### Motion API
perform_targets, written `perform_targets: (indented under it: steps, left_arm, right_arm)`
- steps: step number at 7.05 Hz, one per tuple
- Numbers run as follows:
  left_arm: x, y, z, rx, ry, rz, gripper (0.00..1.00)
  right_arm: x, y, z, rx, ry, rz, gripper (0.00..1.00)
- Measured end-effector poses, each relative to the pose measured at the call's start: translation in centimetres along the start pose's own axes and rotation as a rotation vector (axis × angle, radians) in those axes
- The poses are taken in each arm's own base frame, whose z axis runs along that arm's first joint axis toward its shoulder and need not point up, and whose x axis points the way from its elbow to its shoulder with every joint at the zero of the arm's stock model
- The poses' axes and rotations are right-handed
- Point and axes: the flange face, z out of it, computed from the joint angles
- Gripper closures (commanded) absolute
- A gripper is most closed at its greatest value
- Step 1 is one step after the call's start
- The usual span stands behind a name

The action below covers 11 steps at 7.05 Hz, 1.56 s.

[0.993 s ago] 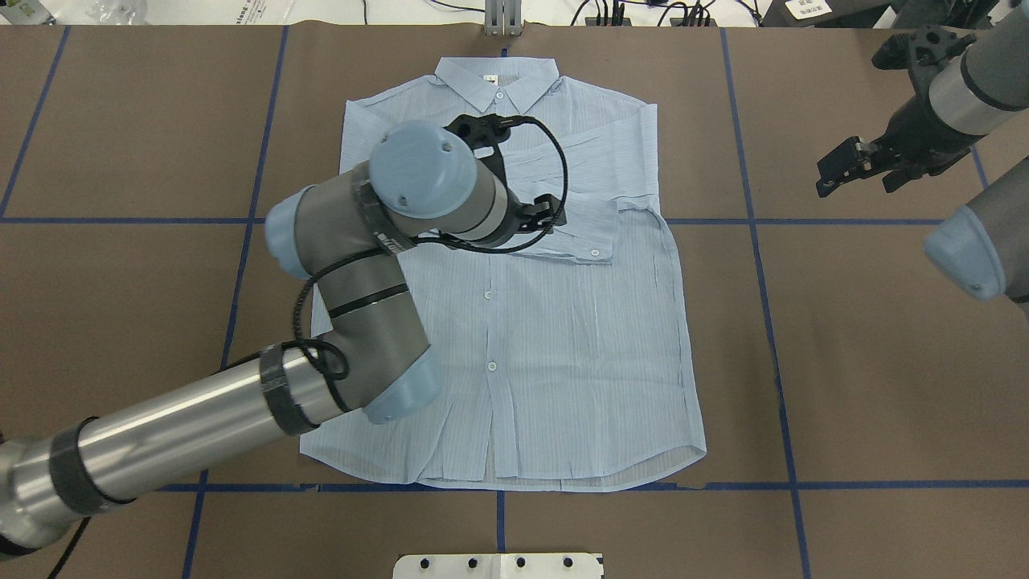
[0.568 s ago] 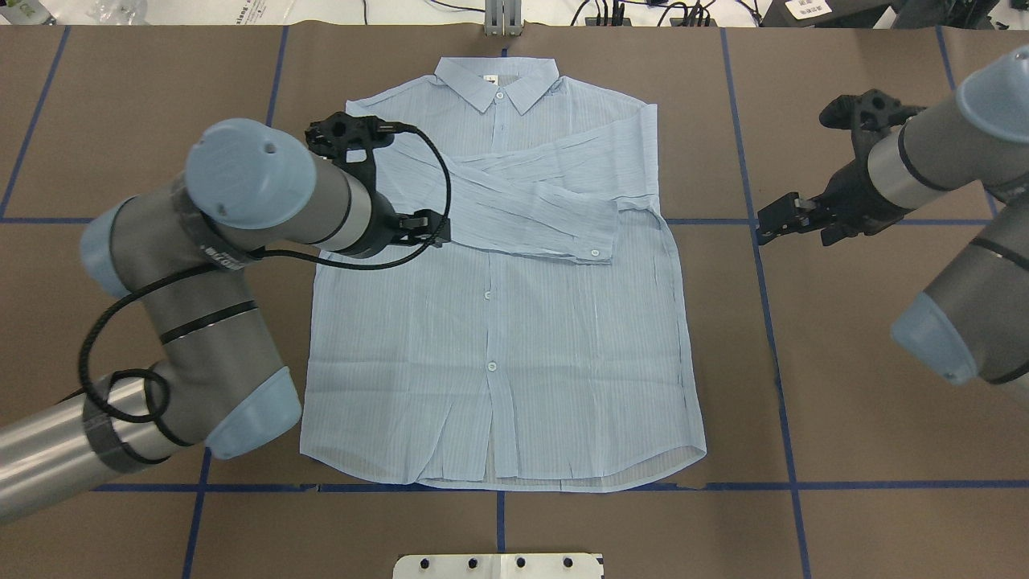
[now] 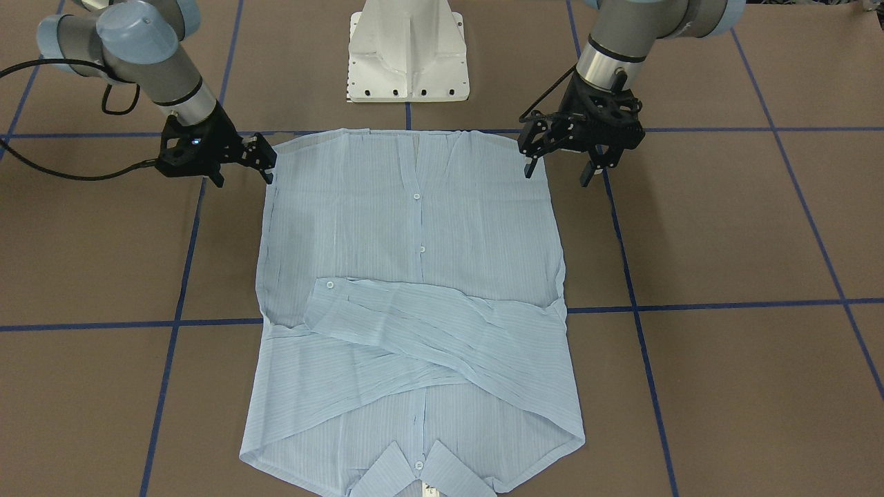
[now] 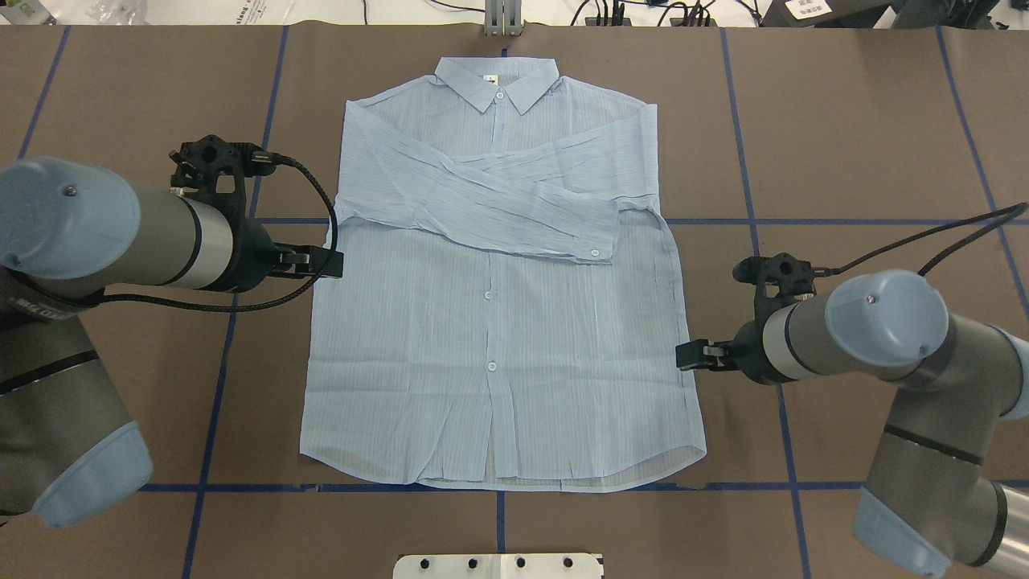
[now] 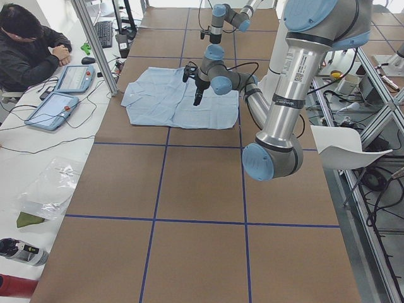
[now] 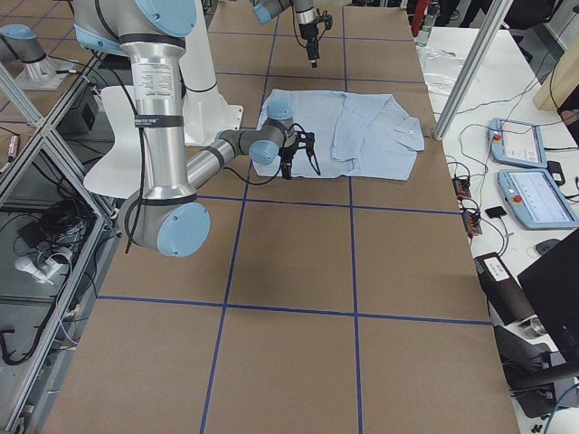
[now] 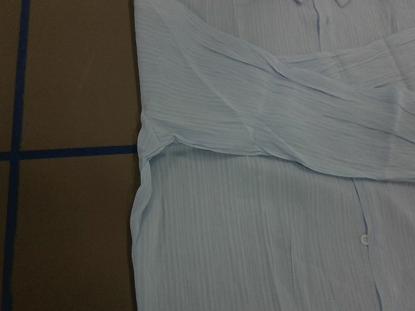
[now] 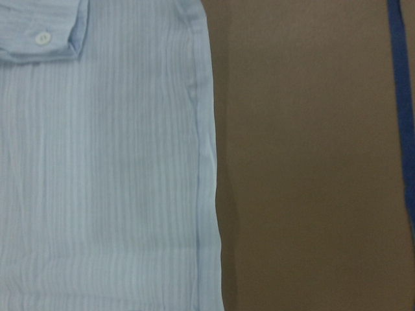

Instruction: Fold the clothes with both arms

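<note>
The pale-blue striped shirt (image 4: 498, 338) lies flat and buttoned on the brown table, collar (image 4: 497, 80) at the far side. Both sleeves are folded across the chest, the cuff (image 4: 591, 241) of the upper one near the right side seam. My left gripper (image 4: 321, 264) hovers open at the shirt's left edge below the armpit. My right gripper (image 4: 690, 356) hovers open at the right edge, lower down. In the front-facing view the left gripper (image 3: 556, 176) and right gripper (image 3: 244, 179) hold nothing. The wrist views show only the shirt's left edge (image 7: 139, 194) and right edge (image 8: 211, 162), no fingers.
The white pedestal base (image 4: 498, 565) sits at the near table edge behind the hem. Blue tape lines (image 4: 756, 221) grid the brown cover. A person (image 5: 25, 47) sits at a side table with tablets (image 5: 60, 95) beyond the collar end.
My left arm has pulled back leftward off the folded sleeve to the shirt's left edge. My right arm has swung in from the far right to the right edge. The sleeve stays where it lay.
</note>
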Motion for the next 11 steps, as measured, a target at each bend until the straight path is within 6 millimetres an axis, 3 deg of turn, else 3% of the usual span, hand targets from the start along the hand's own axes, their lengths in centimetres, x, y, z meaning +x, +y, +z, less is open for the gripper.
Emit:
perform_targets:
  steps: [1, 3, 11]
  left_arm:
    - [-0.4, 0.3, -0.4, 0.0, 0.0, 0.001, 0.0]
    - [-0.5, 0.4, -0.7, 0.001, 0.001, 0.001, 0.0]
    - [-0.8, 0.5, -0.5, 0.0, -0.006, -0.007, 0.0]
  right_arm:
    - [-0.2, 2.0, 0.7, -0.016, 0.009, -0.014, 0.01]
    - [0.1, 4.1, 1.6, -0.044, 0.037, -0.03, 0.08]
    - [-1.8, 5.6, 3.3, -0.118, 0.064, -0.041, 0.34]
